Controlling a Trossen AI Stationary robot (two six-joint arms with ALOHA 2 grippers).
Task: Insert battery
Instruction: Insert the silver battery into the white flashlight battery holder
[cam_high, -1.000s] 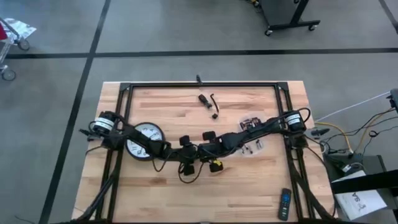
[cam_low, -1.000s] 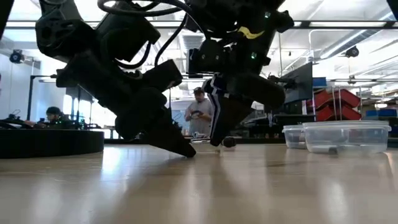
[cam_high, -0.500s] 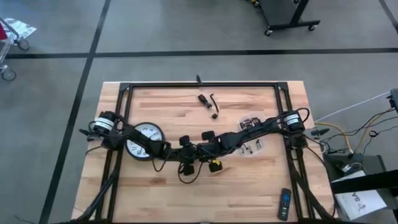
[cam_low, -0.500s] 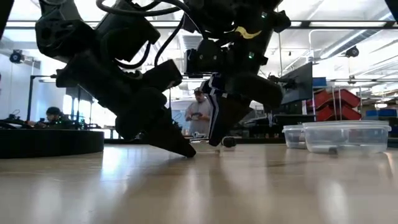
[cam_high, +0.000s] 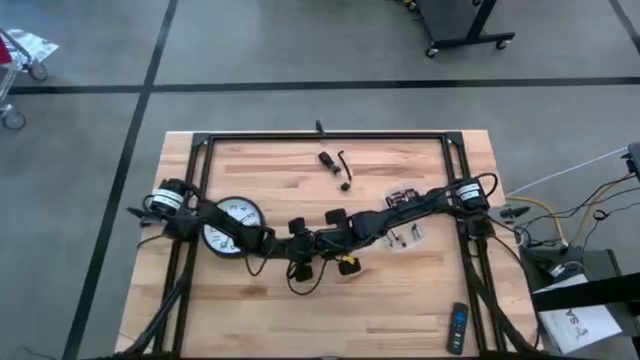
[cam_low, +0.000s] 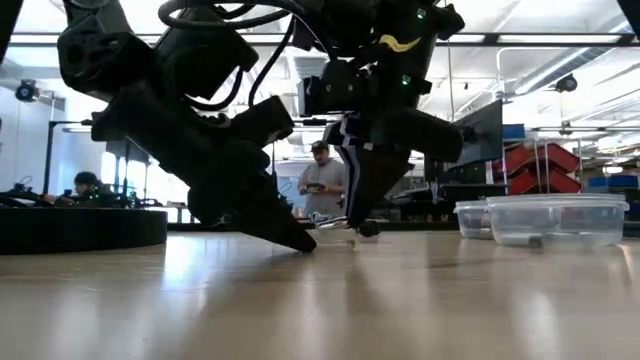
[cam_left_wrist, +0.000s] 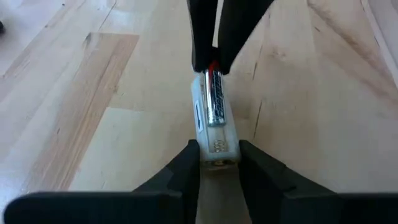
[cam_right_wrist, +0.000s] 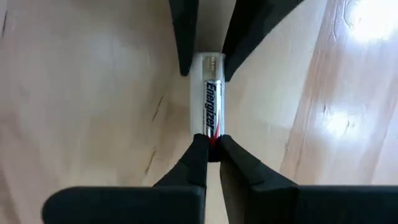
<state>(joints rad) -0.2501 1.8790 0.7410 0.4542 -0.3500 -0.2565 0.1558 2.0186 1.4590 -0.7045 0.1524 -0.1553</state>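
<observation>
The left gripper (cam_left_wrist: 217, 158) has its fingers (cam_left_wrist: 184, 163) closed on the near end of a white battery holder (cam_left_wrist: 213, 134) lying on the wooden table (cam_left_wrist: 93, 93). A silver battery (cam_right_wrist: 212, 112) rests along the holder's top, its far end pinched between the narrowly closed fingertips (cam_right_wrist: 198, 149) of the right gripper (cam_right_wrist: 212, 148), which faces the left one across the holder. In the high view both grippers meet near the table's middle, beside a round clock (cam_high: 232, 224)
</observation>
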